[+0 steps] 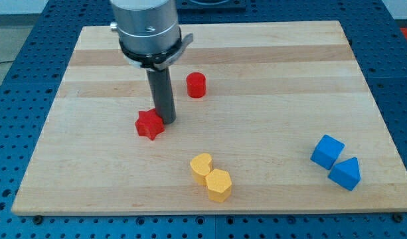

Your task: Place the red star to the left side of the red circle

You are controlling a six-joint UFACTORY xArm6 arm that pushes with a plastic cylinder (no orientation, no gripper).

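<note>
Red star (pixel 149 124) touches my tip (pixel 168 120); red circle (pixel 196 85) apart.

You saw a red star (pixel 149 124) and red circle (pixel 196 85), two yellow blocks (pixel 211 176), two blue blocks (pixel 336 162), a pale striped wooden board (pixel 269 60) and my dark tip (pixel 168 120).

My tip (pixel 168 120) just right of the red star (pixel 149 124), red circle (pixel 196 85) toward the view's upper right.

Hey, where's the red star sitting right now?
The red star lies left of the board's centre, below and left of the red circle, with my tip against its right edge.
</note>
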